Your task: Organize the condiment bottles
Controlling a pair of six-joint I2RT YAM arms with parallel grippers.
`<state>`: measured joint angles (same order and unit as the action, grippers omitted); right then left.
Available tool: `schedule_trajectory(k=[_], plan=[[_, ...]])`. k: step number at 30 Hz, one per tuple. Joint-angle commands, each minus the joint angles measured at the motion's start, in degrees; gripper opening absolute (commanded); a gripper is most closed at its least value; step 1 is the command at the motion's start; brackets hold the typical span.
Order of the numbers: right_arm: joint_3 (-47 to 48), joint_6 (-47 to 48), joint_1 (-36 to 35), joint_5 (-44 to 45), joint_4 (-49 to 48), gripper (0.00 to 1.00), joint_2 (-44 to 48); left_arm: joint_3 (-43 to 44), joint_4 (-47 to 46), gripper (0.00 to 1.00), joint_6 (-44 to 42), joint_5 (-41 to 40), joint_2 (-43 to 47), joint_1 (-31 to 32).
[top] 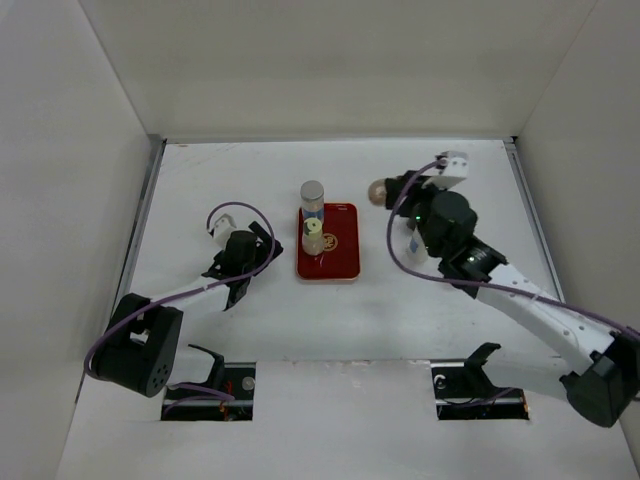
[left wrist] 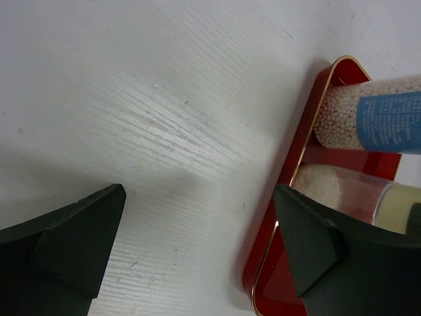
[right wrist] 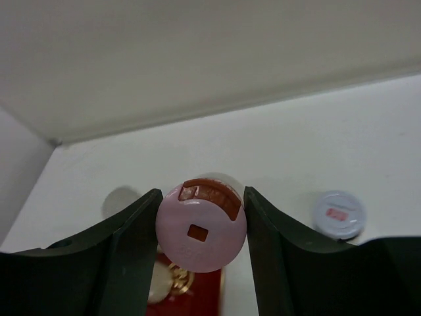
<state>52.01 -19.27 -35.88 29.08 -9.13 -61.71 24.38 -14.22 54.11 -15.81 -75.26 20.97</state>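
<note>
Between the fingers (right wrist: 135, 247) of the right hand (right wrist: 202, 197): pink-capped bottle (right wrist: 200, 234), clamped at the cap, both pads touching. Lavender-capped bottle (right wrist: 338, 214) sits on the bench (right wrist: 316, 145) near that hand's right finger. Left hand (left wrist: 197, 197) wide, holding nothing. To its right, the red tray (left wrist: 299, 155) carries 2 bottles: blue-labelled bottle (left wrist: 388, 122) and yellow-capped bottle (left wrist: 368, 201).

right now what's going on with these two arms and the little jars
The right arm's fingers are closed on the round cap of a small pink-capped shaker jar, just right of the flat red rectangular tray. A grey-capped jar and a pale-yellow-capped jar already sit on that tray. The left arm's fingers are open and empty beside the tray's left edge.
</note>
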Motion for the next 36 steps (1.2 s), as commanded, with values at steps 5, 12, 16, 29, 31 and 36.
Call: schedule_trajectory(k=[5,12,16,29,31,36], plan=[[3.62,-4.11,-14.25,-9.47,0.69,0.41,-12.28,-1.0,-1.43,1.0,1.0,0.17,1.09,-0.89],[7.75,-7.19,-17.77,-14.05,-0.19,0.41,-22.65,-0.83,-1.69,1.0,1.09,0.52,0.65,-0.45],[9.51,-7.1,-18.3,-13.53,-0.72,0.41,-27.66,-1.53,-1.78,1.0,1.09,0.87,1.87,-1.24],[11.89,-4.38,-21.55,-4.21,0.07,0.51,-37.69,-1.35,-2.13,1.0,1.18,1.75,1.26,-1.07],[12.15,-4.2,-22.26,-3.25,0.6,0.66,-37.08,-1.44,-2.13,1.0,1.18,1.4,1.26,-1.07],[11.1,-2.71,-22.61,-2.36,2.61,0.82,-29.45,-1.53,-2.13,1.0,1.18,1.58,1.7,-1.24]])
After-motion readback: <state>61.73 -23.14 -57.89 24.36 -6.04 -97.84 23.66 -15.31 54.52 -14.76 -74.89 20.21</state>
